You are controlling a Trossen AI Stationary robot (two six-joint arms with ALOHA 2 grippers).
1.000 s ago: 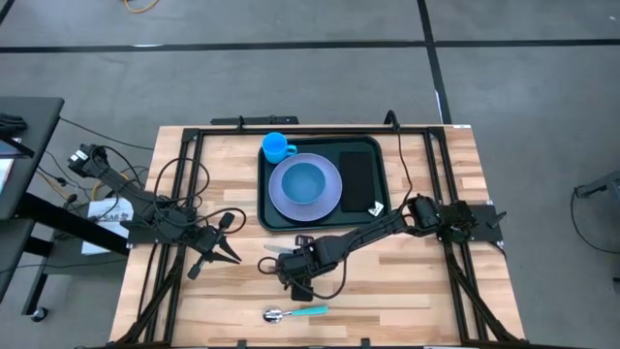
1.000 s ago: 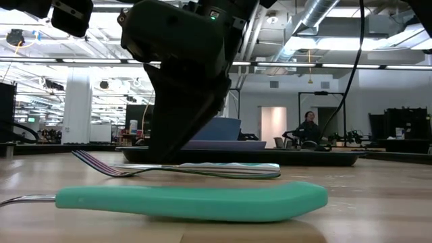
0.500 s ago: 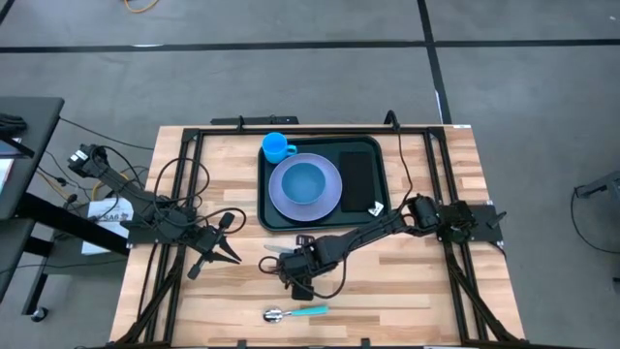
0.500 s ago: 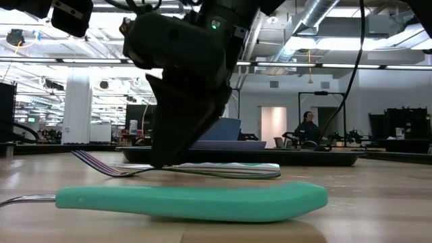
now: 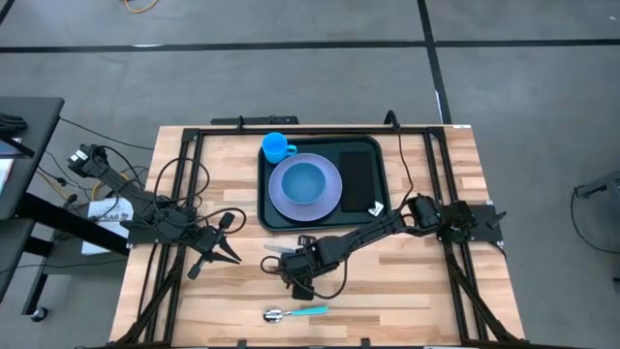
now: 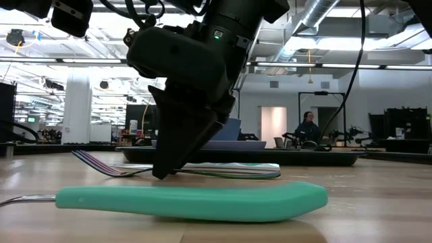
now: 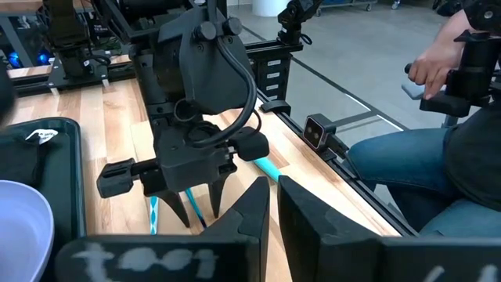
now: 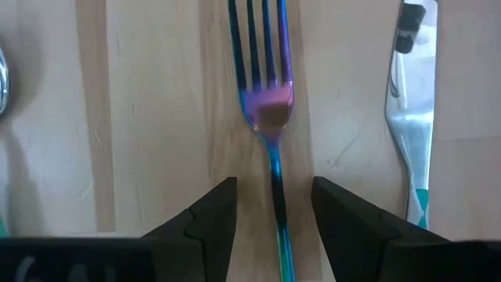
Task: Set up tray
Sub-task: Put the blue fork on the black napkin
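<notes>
An iridescent fork (image 8: 262, 94) lies flat on the wooden table in front of the dark green tray (image 5: 268, 208). My right gripper (image 8: 274, 188) points steeply down over the fork and is open. One finger stands on each side of the fork's handle (image 8: 277, 205), just behind the tines. In the low view its fingertips (image 6: 163, 174) are down at the level of the fork (image 6: 101, 165). The tray holds a blue cup (image 5: 278, 147), a lavender plate with a blue bowl (image 5: 305, 184) and a black napkin (image 5: 356, 179). My left gripper (image 5: 229, 249) waits shut at the table's left.
A knife (image 8: 407, 117) lies beside the fork. A teal-handled spoon (image 5: 295, 312) lies near the table's front edge and fills the foreground of the low view (image 6: 189, 200). A seated person (image 7: 446, 157) shows beyond the table's edge in the left wrist view.
My right gripper has sunk a little toward the fork, its fingertips now nearly at the table. Its fingers stay open on either side of the handle. The fork has not moved.
</notes>
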